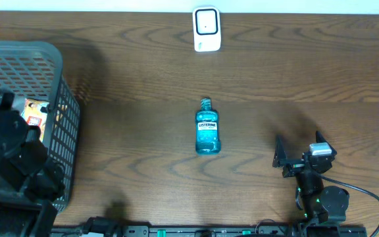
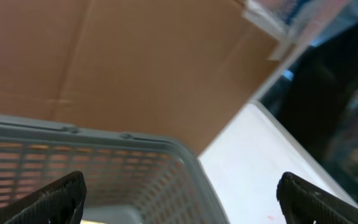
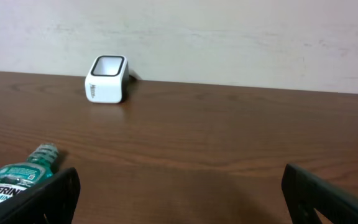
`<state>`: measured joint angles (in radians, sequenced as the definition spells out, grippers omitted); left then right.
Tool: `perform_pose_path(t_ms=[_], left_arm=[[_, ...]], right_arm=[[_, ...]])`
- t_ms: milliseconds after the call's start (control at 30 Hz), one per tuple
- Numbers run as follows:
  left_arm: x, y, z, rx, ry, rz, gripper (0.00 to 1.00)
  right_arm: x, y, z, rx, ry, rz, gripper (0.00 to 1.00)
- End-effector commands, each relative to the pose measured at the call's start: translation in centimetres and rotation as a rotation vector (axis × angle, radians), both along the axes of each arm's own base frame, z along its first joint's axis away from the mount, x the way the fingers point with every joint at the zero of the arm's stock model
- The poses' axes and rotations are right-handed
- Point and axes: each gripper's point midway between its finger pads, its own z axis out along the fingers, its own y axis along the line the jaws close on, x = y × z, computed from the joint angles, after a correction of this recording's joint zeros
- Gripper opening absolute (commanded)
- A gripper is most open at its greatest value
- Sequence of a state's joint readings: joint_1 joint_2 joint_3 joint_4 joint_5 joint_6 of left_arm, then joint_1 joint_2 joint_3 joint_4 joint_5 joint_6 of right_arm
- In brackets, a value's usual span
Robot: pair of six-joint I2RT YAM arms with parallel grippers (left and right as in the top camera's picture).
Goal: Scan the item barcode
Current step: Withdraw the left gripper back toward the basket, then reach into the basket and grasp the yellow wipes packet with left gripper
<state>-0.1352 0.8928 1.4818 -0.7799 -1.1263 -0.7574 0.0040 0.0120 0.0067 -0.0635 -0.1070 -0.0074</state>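
A teal Listerine bottle lies flat in the middle of the brown table, cap pointing toward the far edge. It also shows at the lower left of the right wrist view, as the bottle beside my left finger. The white barcode scanner stands at the far edge; the right wrist view shows this scanner ahead and to the left. My right gripper rests to the right of the bottle, open and empty. My left gripper hangs open and empty above the basket.
A grey mesh basket stands at the left of the table with a red-and-white packet inside; its rim fills the lower left wrist view. The left arm covers the basket's near part.
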Motion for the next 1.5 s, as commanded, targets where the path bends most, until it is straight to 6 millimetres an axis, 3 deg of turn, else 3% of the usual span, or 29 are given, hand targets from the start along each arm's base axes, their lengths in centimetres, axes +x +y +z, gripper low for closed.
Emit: perform_pose_path(t_ms=[0, 167, 300, 567, 667, 867, 1067, 1467], left_arm=[[-0.9, 1.2, -0.5, -0.032, -0.032, 0.102, 0.98], [0.5, 2.3, -2.7, -0.089, 0.011, 0.146, 0.98], [3.0, 4.0, -6.2, -0.189, 0.108, 0.151, 0.98], [5.0, 8.3, -17.4, -0.71, 0.167, 0.205, 0.98], [6.0, 9.2, -20.8, -0.887, 0.16, 0.201, 0.98], [6.3, 9.6, -26.7, -1.182, 0.116, 0.358, 0.98], [7.8, 9.1, -30.7, -1.337, 0.107, 0.446, 0.98], [8.5, 9.2, -37.3, -1.426, 0.244, 0.557, 0.98]], right_arm=[[0.0, 0.0, 0.0, 0.013, 0.001, -0.003, 0.99], [0.0, 0.0, 0.0, 0.013, 0.001, -0.002, 0.99], [0.0, 0.0, 0.0, 0.013, 0.001, -0.002, 0.99], [0.0, 0.0, 0.0, 0.013, 0.001, -0.003, 0.99], [0.0, 0.0, 0.0, 0.013, 0.001, -0.002, 0.99], [0.0, 0.0, 0.0, 0.013, 0.001, -0.002, 0.99], [0.0, 0.0, 0.0, 0.013, 0.001, -0.002, 0.99], [0.0, 0.0, 0.0, 0.013, 0.001, -0.003, 0.99]])
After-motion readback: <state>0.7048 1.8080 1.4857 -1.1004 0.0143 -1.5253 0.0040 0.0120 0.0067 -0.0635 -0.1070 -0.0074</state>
